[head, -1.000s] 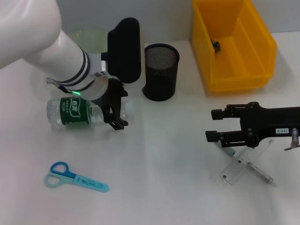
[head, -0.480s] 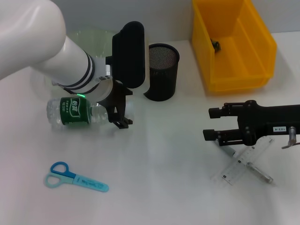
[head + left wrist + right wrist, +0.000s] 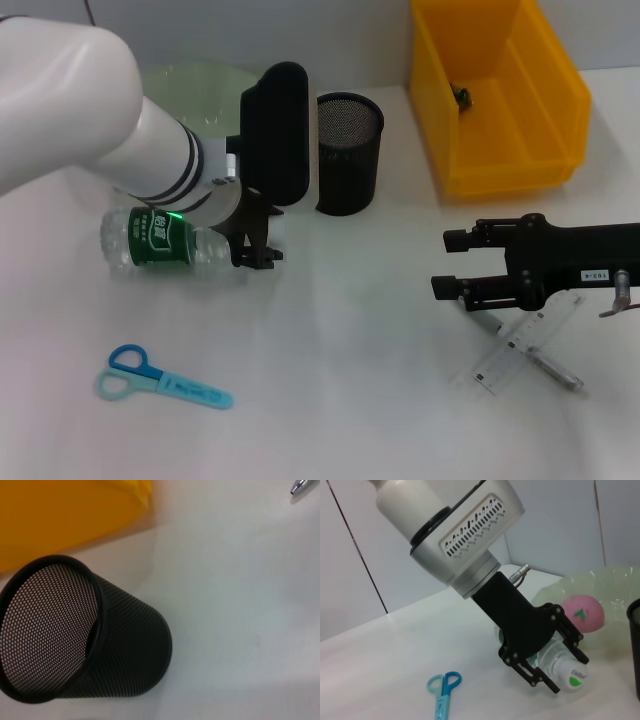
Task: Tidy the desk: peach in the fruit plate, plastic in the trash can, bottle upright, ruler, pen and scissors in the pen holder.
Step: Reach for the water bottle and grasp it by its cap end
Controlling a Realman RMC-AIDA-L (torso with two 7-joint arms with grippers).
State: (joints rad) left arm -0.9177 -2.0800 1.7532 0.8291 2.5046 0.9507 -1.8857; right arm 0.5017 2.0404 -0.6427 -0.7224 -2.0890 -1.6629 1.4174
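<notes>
The clear bottle (image 3: 150,240) with a green label lies on its side. My left gripper (image 3: 256,243) is open, its fingers on either side of the bottle's neck; the right wrist view shows this gripper (image 3: 568,674) near the white cap. A pink peach (image 3: 582,612) rests in the pale green fruit plate (image 3: 195,82). Blue scissors (image 3: 160,378) lie near the front left. My right gripper (image 3: 447,264) hangs open just left of the clear ruler (image 3: 525,345) and the pen (image 3: 545,368) crossing it. The black mesh pen holder (image 3: 348,150) stands at the middle back. I cannot make out the plastic.
A yellow bin (image 3: 500,110) stands at the back right with a small dark thing (image 3: 462,95) inside. In the left wrist view the pen holder (image 3: 75,635) sits close, the yellow bin (image 3: 65,515) behind it.
My left arm has barely moved, and the gripper has closed a little at the bottle's neck. The right gripper has edged slightly left. The bottle has not moved.
</notes>
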